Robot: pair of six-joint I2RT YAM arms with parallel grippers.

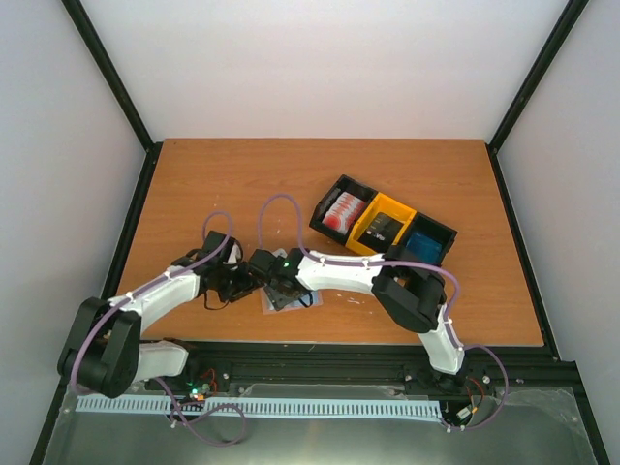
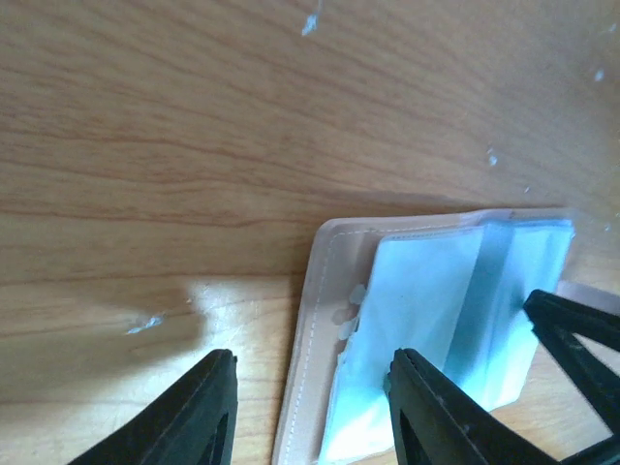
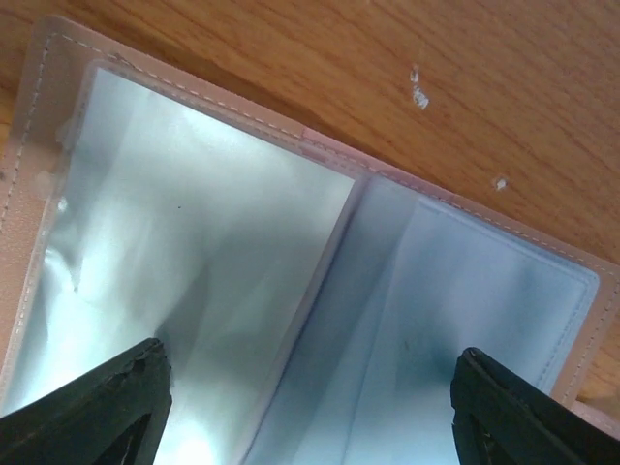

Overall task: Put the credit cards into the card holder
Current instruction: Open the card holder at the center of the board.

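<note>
Down in the lower middle of the overhead view, both arms meet over the card holder (image 1: 283, 300), which lies opened flat on the wooden surface (image 1: 242, 184) with its clear pockets facing up. The left claw (image 2: 312, 387) has its fingers apart, one over bare wood and the other over the pale pocket stack, so it straddles the holder's stitched left edge. It isn't clamped on anything. The right claw (image 3: 308, 368) is spread wide too, hovering right over the open pockets with nothing between its fingers. The credit cards (image 1: 342, 213) aren't in play yet, as far as I can see. Red ones sit in the left compartment of the black-and-yellow tray (image 1: 397, 203) in the upper right, and something blue, probably more cards, sits in its right compartment. The pockets I can see look empty. So I'd say this is the prep step, getting the holder open and steady. Next, I reckon one claw needs to pin the holder down while the other goes to the tray, pinches a single thin card by its edge, and lines it up with a pocket mouth. That slot looks floppy, so it could get fiddly.
</note>
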